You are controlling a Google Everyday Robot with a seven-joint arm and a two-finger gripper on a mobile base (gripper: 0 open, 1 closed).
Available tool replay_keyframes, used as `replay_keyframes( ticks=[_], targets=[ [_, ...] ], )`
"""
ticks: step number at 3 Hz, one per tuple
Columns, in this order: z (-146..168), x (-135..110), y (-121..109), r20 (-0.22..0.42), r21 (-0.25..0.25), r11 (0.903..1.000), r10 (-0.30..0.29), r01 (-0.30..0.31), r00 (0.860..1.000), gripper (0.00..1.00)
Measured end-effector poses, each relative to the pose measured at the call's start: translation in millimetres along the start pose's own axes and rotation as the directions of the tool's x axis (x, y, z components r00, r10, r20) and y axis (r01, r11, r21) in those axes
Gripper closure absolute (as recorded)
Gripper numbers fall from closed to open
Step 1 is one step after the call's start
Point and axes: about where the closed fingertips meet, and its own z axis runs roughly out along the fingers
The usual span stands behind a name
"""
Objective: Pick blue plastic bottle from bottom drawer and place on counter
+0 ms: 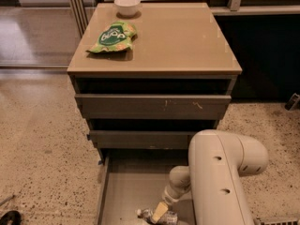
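The bottom drawer [123,191] is pulled out at the foot of the grey cabinet. The blue plastic bottle [151,215] lies on its side on the drawer floor near the lower edge of the view, white cap to the left. My gripper [159,213] reaches down into the drawer from the white arm [220,177] and sits right at the bottle, a tan fingertip [158,212] over its middle. The counter [178,36] is the tan top of the cabinet, above.
A green snack bag [114,36] lies on the counter's left side and a white bowl [127,5] stands at its back left. The two upper drawers [152,106] are slightly open. Speckled floor surrounds the cabinet.
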Motion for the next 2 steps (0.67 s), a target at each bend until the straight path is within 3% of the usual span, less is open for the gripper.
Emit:
replay_keyframes(
  ticks=[1,2],
  targets=[
    [0,0,0,0.000,0.000,1.0000,0.000,0.000,1.000,0.00],
    [17,20,25,-0.034,0.001,0.9985,0.054,-0.054,0.998,0.00]
  ],
)
